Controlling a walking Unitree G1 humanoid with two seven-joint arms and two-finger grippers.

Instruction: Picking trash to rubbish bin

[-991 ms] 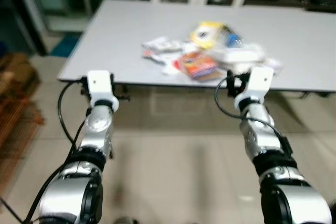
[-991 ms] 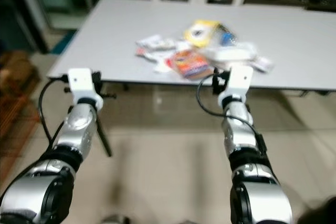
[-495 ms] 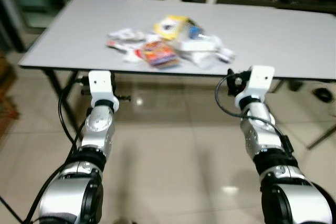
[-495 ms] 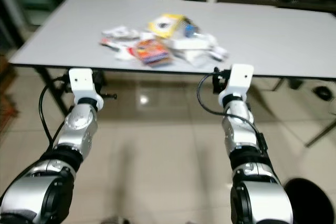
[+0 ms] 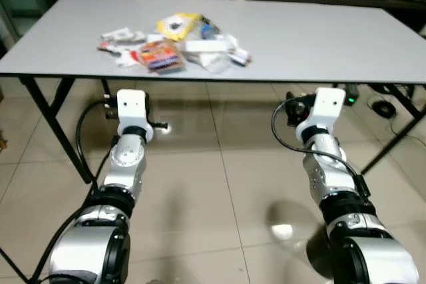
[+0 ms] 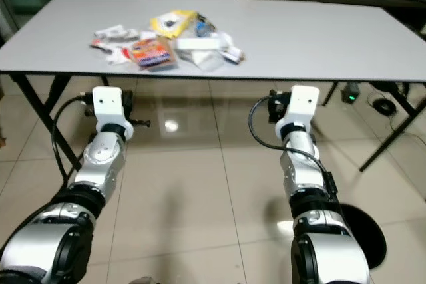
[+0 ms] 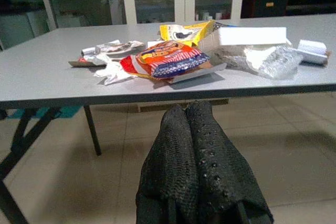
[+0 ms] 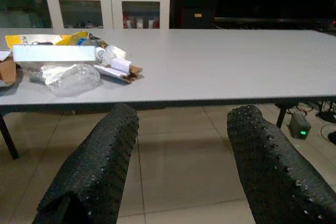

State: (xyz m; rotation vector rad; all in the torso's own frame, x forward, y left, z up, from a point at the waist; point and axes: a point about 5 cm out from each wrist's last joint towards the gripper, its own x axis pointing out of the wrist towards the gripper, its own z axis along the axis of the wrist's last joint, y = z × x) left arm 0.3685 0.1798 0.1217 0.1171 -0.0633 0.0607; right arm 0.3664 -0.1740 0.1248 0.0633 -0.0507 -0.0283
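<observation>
A heap of trash (image 5: 174,46) lies on the left half of a long grey table (image 5: 313,38). It holds a yellow packet (image 5: 176,24), a red and orange snack packet (image 7: 168,59), a white box (image 8: 52,53), crumpled clear plastic (image 8: 71,78) and white wrappers (image 5: 116,34). Both arms reach forward over the tiled floor, short of the table's near edge. My left gripper (image 7: 185,109) is shut, its fingers pressed together with nothing between them. My right gripper (image 8: 184,116) is open and empty. A dark round shape (image 6: 363,234) lies on the floor beside my right arm; I cannot tell whether it is a bin.
Black table legs (image 5: 50,114) stand at the left and right. Behind the table is a white cabinet with glass doors (image 7: 184,4). Cables and a small device with a green light (image 5: 349,98) lie on the floor under the table's right end.
The whole view has shifted: the table and trash now sit farther off and more to the left, and more floor shows. Both arms hold the same pose.
</observation>
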